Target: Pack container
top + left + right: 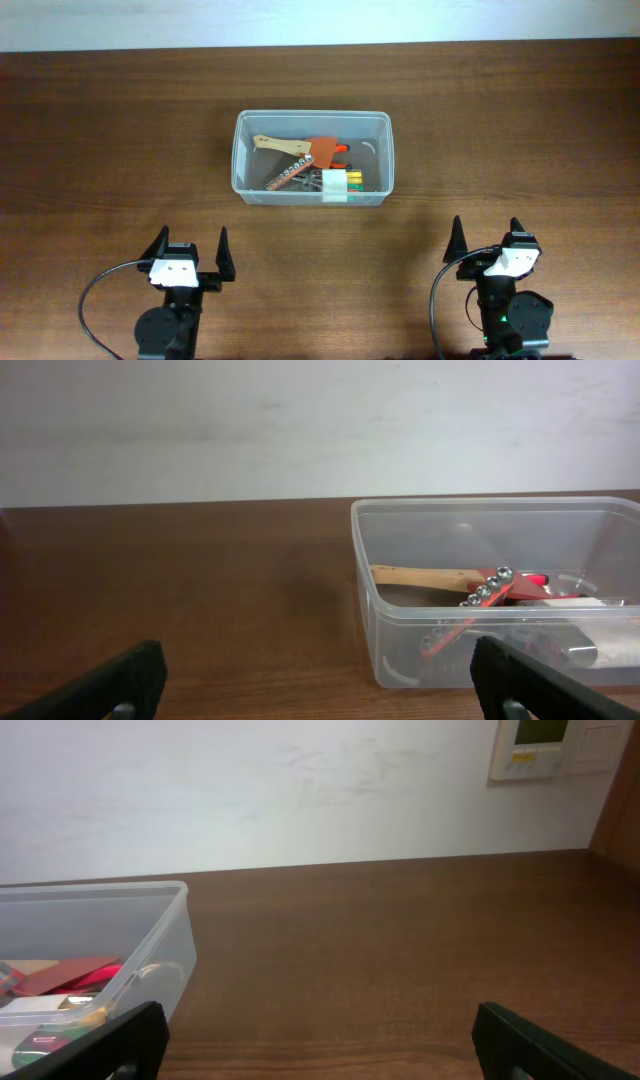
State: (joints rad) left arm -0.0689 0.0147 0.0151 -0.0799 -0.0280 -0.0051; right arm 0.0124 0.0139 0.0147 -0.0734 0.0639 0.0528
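Note:
The clear plastic container [312,157] stands at the table's middle, upright. Inside lie a wooden-handled tool [282,146], a red-orange tool [326,150], a strip with metal sockets [287,176] and a white and yellow-green item [340,183]. The container also shows at right in the left wrist view [495,590] and at left in the right wrist view [90,960]. My left gripper [190,252] is open and empty near the front edge, left of the container. My right gripper [487,238] is open and empty near the front edge, right of it.
The brown wooden table [120,130] reaches a white wall at the back. A wall control panel [552,748] shows at upper right in the right wrist view.

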